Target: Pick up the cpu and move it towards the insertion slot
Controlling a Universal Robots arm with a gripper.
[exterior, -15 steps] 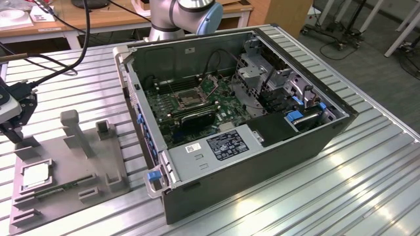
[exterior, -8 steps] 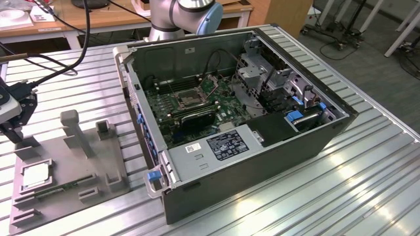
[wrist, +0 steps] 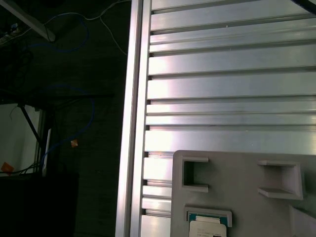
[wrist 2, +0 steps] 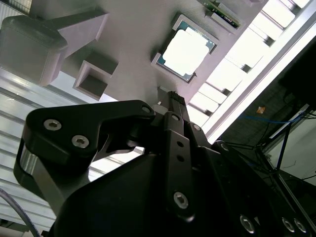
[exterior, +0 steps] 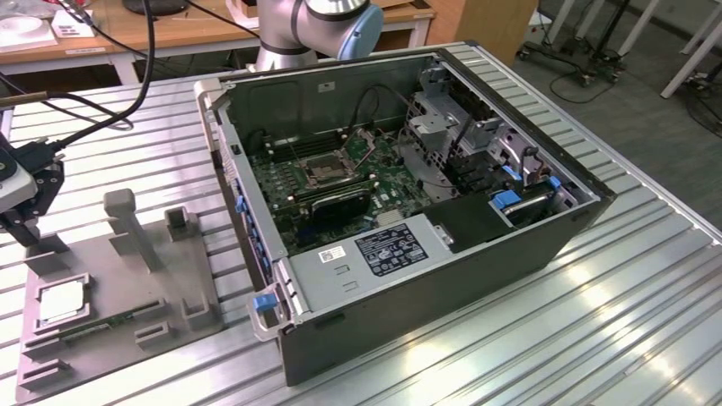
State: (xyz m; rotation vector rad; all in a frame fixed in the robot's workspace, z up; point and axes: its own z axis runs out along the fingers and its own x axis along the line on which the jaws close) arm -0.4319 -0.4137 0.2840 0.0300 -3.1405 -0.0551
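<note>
Cpu (exterior: 62, 303) first, in the exterior view: it lies flat, silvery top up, in a square nest on the grey fixture plate (exterior: 113, 292). The plate sits at about eight o'clock of the picture, on the ribbed metal table (exterior: 631, 321). The gripper (exterior: 23, 233) hangs at about eleven o'clock from the chip, near it but clear of it and above the plate's edge. It has no hold on the chip, and it is fully shut. The insertion slot (exterior: 324, 172) is well apart, at roughly two o'clock from the chip. It lies on the green board inside the open computer case (exterior: 451, 279), with its metal frame around a dark square. A narrow green strip (exterior: 96, 328) lies just beside the chip on the same plate.

In the second wrist view the gripper (wrist 2: 174, 98) points toward the cpu (wrist 2: 185, 53), which rests untouched in its raised frame on the fixture plate (wrist 2: 133, 34).

In the first wrist view the table (wrist: 222, 64) shows its ribs. Part of the cpu (wrist: 207, 229) peeks out in its nest on the fixture plate (wrist: 237, 182).

By my judgement the chip is light, thin and stiff. Its metal lid looks smooth enough to slip, and its underside is likely delicate. A gentle pinch on two opposite edges, kept level, seems the safest hold.
</note>
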